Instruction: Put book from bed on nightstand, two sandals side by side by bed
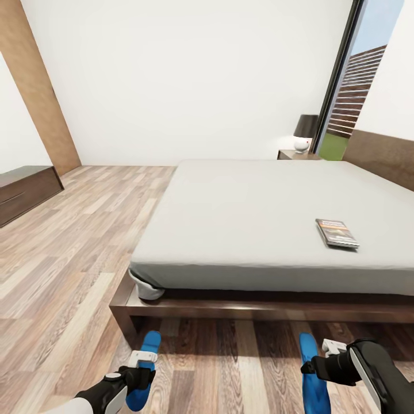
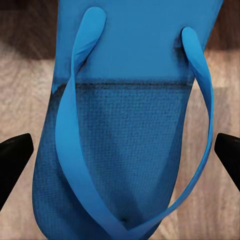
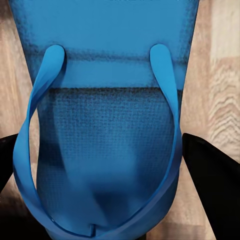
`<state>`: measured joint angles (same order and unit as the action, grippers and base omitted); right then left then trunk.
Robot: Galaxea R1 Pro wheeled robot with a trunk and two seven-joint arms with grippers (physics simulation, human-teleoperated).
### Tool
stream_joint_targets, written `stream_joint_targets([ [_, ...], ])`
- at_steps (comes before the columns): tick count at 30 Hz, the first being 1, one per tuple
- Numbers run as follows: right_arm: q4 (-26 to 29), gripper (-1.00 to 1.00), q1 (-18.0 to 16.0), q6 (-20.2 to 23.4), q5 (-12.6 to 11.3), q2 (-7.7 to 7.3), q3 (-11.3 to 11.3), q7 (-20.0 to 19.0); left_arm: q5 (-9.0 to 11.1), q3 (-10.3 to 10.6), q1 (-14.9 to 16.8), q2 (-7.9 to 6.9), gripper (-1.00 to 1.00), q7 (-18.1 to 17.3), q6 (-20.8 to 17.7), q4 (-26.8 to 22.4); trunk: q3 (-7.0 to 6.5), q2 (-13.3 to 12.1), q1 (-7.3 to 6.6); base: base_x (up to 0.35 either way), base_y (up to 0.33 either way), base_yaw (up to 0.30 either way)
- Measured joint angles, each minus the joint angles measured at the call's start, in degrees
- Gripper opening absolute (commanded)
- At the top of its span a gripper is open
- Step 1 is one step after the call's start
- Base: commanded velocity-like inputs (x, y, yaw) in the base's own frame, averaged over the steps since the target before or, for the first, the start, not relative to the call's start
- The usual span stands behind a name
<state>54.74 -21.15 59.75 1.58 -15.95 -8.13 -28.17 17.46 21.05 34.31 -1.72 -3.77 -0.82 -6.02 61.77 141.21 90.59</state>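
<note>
Head view – bed: the bed stands ahead of both arms, its wooden frame just beyond the fingertips.
Head view – book: the book lies flat on the mattress near the front edge, well beyond the right gripper and off to its outer side.
Head view – nightstand: one nightstand with a lamp sits at the far corner of the bed, well apart from both grippers.
Head view – sandals: the left sandal and the right sandal are held up off the floor before the bed, well apart from each other, one beneath each gripper.
Left wrist view – left gripper: fingers spread wide, one dark tip on either side of the left sandal, the two gripping it; the toe strap runs between them.
Right wrist view – right gripper: fingers likewise apart, flanking the right sandal; they too are gripping it.
Step in hand: the sandal step, judged as carrying both grasped sandals.
Next move: probably carrying the held sandals over, then bringing the two together beside the bed; the book is not yet moved.
</note>
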Motion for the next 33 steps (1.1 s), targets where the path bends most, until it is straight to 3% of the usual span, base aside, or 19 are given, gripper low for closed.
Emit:
stream_joint_targets([
  [33, 0.0, -1.0, 0.0, 0.0, 0.0, 0.37, 0.2, 0.0, 0.0, 0.0, 0.0, 0.16, -1.0, -0.1, 0.8, 0.0, 0.0, 0.0, 0.0, 0.025, 0.028, 0.0],
])
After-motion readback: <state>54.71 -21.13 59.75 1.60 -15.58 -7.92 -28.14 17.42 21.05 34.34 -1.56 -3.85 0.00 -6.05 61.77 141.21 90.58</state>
